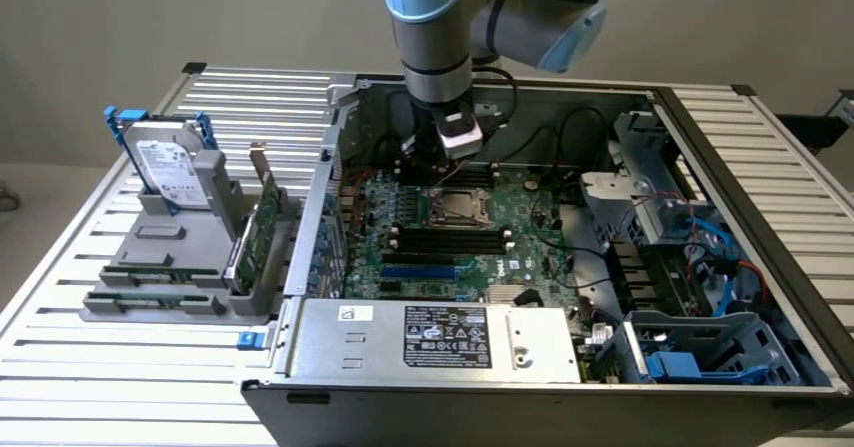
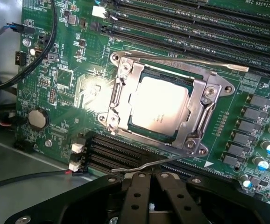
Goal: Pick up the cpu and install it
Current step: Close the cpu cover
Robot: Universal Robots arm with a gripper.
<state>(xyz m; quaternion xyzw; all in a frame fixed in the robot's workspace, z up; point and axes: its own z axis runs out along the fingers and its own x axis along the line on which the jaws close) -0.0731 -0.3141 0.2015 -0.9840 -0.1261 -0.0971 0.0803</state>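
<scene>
- My gripper (image 2: 150, 186) has its fingers pressed together, and I see nothing between them
- The cpu (image 2: 158, 105) lies flat in the socket frame (image 2: 121, 88) on the motherboard (image 2: 65, 88), silvery top up, with the metal frame around all four sides
- The gripper is clear of the cpu; it hangs above the board just beside the socket, on the side where a thin wire lever (image 2: 163, 161) runs along the frame
- A second wire lever (image 2: 195, 60) runs along the opposite side of the frame, next to the long dark memory slots (image 2: 195, 32)
- A round coin cell (image 2: 38, 119) sits on the board, well apart from the socket
- In the exterior view the arm (image 1: 434, 37) reaches down into the open computer case (image 1: 534, 399), and I see the tool low over the board near the socket
- Outside the case, toward the exterior view's left, the hard drive (image 1: 167, 167) with blue handles stands upright in a grey holder (image 1: 160, 257) on the slatted table (image 1: 134, 387)
</scene>
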